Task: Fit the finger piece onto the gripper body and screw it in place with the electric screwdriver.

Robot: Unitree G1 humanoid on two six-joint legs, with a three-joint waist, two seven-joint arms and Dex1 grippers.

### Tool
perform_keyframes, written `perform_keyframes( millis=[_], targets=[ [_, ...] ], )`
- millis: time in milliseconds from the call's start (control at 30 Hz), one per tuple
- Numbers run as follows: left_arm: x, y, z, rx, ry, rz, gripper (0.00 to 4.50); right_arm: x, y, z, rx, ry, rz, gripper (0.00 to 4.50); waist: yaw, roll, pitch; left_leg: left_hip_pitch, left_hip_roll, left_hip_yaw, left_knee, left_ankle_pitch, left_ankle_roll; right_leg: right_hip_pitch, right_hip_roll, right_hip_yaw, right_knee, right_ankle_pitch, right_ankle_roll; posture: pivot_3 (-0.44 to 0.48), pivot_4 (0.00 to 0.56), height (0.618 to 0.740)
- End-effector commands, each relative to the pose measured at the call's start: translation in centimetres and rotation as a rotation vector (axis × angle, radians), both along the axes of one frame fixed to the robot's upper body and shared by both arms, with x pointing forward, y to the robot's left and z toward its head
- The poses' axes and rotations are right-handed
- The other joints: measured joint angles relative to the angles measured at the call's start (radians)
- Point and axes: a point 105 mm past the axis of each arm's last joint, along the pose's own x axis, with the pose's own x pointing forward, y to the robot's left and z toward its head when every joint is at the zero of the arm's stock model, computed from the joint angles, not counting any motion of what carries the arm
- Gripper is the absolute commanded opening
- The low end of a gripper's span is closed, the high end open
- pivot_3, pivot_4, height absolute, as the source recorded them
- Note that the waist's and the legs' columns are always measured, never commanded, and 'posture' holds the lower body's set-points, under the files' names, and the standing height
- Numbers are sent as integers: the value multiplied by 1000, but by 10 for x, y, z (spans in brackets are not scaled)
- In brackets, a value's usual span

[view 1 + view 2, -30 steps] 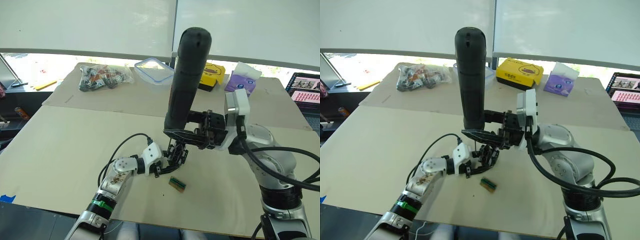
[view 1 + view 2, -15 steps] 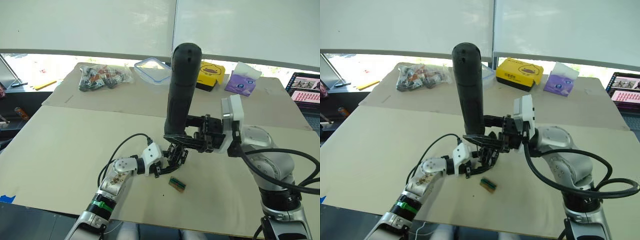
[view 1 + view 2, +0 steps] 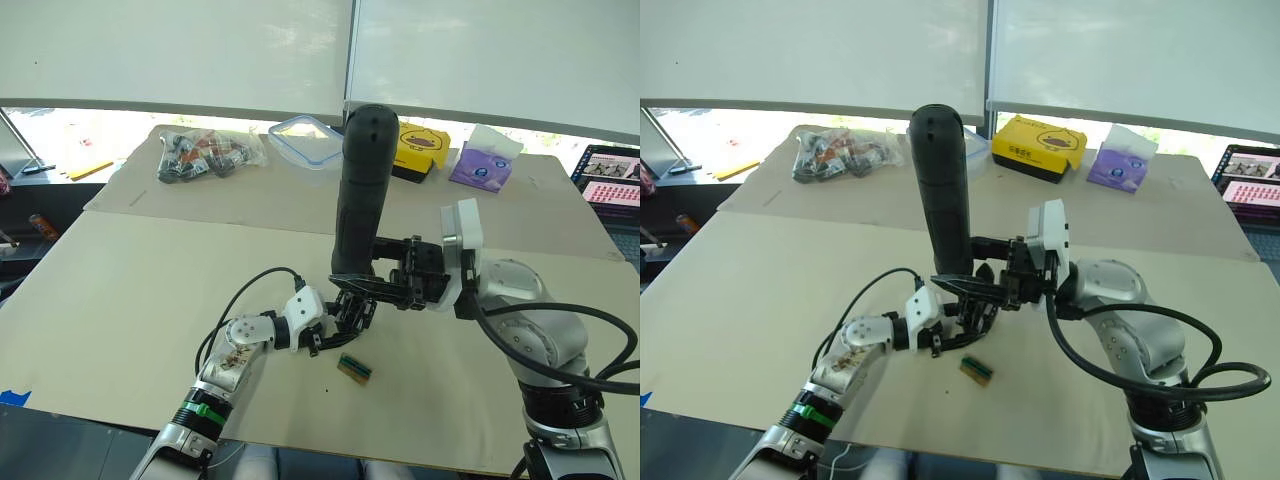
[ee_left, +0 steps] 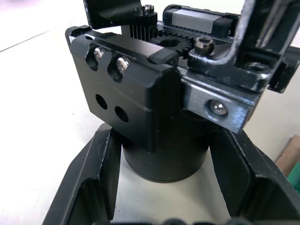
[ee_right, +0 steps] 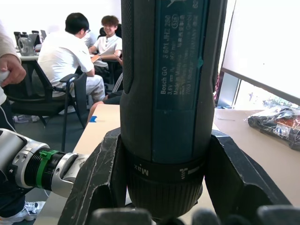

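While right fingers [image 3: 375, 290] clamp the electric screwdriver [image 3: 358, 190] upright, bit down, left fingers [image 3: 340, 322] grip the gripper body [image 4: 154, 112].

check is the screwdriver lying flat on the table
No, the electric screwdriver stands upright, clamped in the right tool above the gripper body.

Both arms are silver-grey metal with white wrist housings and black cables. The left arm [image 3: 232, 352] bears a green ring near its elbow. Each gripper has two black pointed fingers [image 4: 89, 187].
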Motion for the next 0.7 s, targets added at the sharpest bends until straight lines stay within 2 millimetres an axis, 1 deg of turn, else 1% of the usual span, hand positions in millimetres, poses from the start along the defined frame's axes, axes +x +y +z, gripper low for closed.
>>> perform_keyframes(
  millis=[33, 400, 700],
  targets=[
    [-14, -5, -24, 53, 93, -43, 2256, -7, -1, 12, 29, -78, 11, 1906, 0, 0, 0, 0, 0, 0, 0, 0, 0, 0, 0, 0, 0, 0, 0, 0, 150, 740],
    [-14, -4, -25, 58, 99, -42, 2256, -5, -1, 9, 22, -71, -2, 1906, 0, 0, 0, 0, 0, 0, 0, 0, 0, 0, 0, 0, 0, 0, 0, 0, 150, 740],
    [-15, -4, -26, 57, 104, -41, 2256, -11, 3, 21, 55, -90, 41, 1906, 0, 0, 0, 0, 0, 0, 0, 0, 0, 0, 0, 0, 0, 0, 0, 0, 150, 740]
  ],
)
